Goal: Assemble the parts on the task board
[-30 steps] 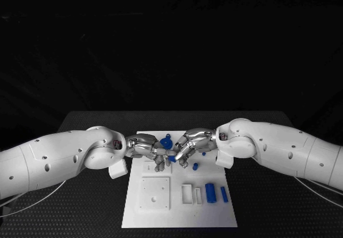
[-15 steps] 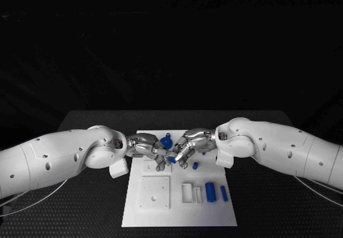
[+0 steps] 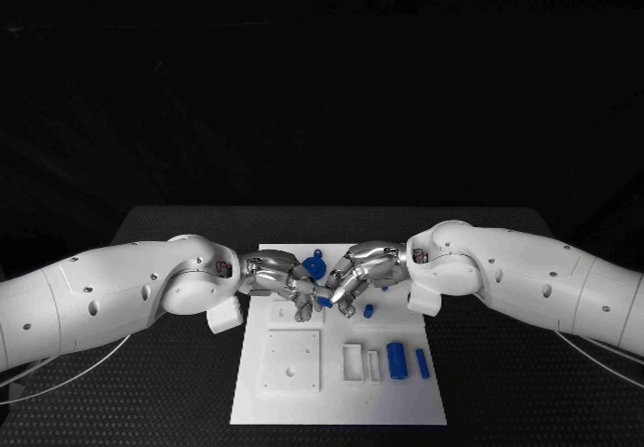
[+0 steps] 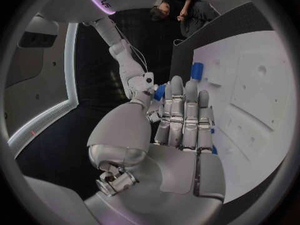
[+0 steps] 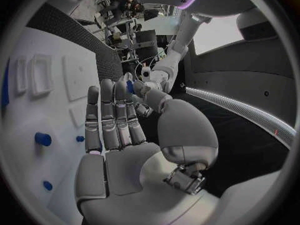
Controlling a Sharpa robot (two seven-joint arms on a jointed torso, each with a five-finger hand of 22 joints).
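The white task board [image 3: 336, 391] lies in the middle of the black table. Over its far half my left hand [image 3: 279, 279] and right hand [image 3: 360, 273] meet fingertip to fingertip. Between those fingertips a small blue part [image 3: 324, 301] is pinched well above the board. It also shows in the right wrist view, where the small blue part [image 5: 129, 86] lies at the tips of my right hand [image 5: 115, 135]. In the left wrist view the small blue part [image 4: 160, 91] lies beside the straight fingers of my left hand [image 4: 184, 120].
A blue piece [image 3: 313, 265] stands at the board's far end, behind the hands. A short blue peg [image 3: 367, 311] stands right of the fingertips. Near the front right lie a blue cylinder [image 3: 396, 358] and a thin blue rod [image 3: 422, 363], beside white recessed blocks [image 3: 293, 361].
Both hands have stayed in place over the board with the small blue part still between their fingertips. Nothing has clearly moved.
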